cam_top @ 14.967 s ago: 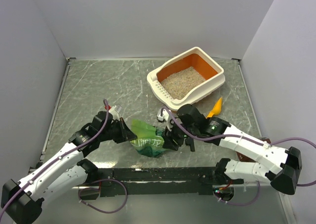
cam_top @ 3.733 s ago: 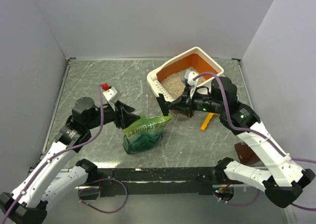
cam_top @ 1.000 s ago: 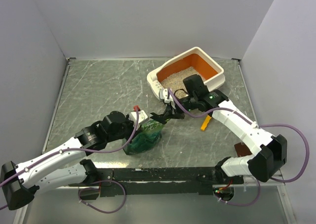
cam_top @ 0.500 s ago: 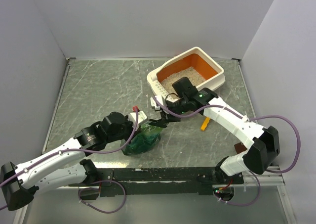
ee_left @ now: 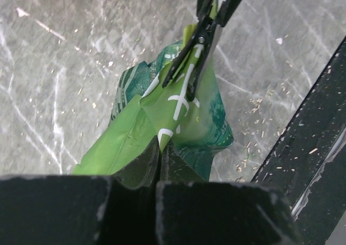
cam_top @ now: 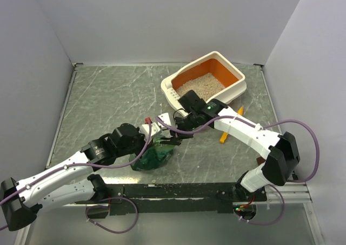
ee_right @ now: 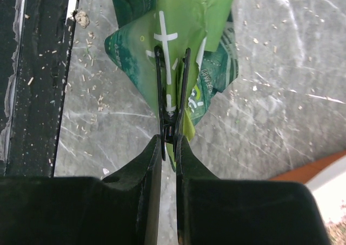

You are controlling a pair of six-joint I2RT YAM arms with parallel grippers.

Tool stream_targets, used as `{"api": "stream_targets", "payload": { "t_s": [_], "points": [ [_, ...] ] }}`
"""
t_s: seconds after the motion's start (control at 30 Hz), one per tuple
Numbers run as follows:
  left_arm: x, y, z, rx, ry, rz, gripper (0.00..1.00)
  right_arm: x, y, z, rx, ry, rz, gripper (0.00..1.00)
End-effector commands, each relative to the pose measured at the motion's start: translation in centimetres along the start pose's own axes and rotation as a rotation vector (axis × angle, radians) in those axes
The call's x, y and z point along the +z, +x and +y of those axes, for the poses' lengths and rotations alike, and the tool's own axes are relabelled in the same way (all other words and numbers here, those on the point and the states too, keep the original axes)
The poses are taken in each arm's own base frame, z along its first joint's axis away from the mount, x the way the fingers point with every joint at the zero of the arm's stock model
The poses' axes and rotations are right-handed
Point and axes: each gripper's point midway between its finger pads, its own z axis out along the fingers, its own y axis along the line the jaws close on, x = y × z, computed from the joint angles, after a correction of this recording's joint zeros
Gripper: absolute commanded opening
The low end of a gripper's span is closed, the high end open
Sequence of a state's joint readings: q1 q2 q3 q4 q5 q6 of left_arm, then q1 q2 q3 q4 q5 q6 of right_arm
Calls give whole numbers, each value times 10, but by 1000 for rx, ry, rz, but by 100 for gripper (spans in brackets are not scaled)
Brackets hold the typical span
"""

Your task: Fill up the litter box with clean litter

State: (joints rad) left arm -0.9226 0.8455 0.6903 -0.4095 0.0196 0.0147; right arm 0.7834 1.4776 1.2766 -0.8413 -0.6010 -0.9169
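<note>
The litter box [cam_top: 218,55], cream outside and orange inside, stands at the back right with beige clean litter [cam_top: 198,85] in it. A green crinkled bag [cam_top: 155,154] stands on the table in front of the arms, and it also shows in the left wrist view [ee_left: 162,110] and the right wrist view [ee_right: 184,18]. A black clip [ee_right: 172,101] sits on the bag's folded top [ee_left: 199,44]. My left gripper [ee_left: 160,154] is shut on the bag's top edge [cam_top: 153,141]. My right gripper [ee_right: 169,143] [cam_top: 172,138] is shut on the clip's handles, just right of the left gripper.
A yellow-orange scoop [cam_top: 225,135] lies on the table right of the bag, under my right arm. A black rail [cam_top: 173,191] runs along the near edge, close to the bag [ee_left: 313,147]. Loose granules are scattered on the grey table [cam_top: 108,99].
My right gripper has moved down and left along the bag's top and closed on the clip. The bag is at about the same height. My left gripper holds where it was.
</note>
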Motion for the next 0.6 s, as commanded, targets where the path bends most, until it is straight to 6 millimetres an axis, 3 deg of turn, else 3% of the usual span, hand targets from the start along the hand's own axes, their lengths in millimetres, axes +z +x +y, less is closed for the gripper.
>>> {"api": "stream_targets", "payload": {
  "t_s": [0.0, 0.3, 0.53, 0.57],
  "points": [
    [-5, -29, 8, -7, -49, -111, 1, 21, 9, 12, 11, -64, 62, 0],
    [-6, -29, 9, -9, -53, -114, 1, 35, -7, 19, 3, -102, 28, 1],
    [-6, -30, 8, -6, -46, -118, 1, 30, -22, 22, 4, -93, -48, 26],
    [-6, -29, 8, -7, -44, -117, 1, 28, -23, 21, 4, -85, -53, 35]
  ]
}}
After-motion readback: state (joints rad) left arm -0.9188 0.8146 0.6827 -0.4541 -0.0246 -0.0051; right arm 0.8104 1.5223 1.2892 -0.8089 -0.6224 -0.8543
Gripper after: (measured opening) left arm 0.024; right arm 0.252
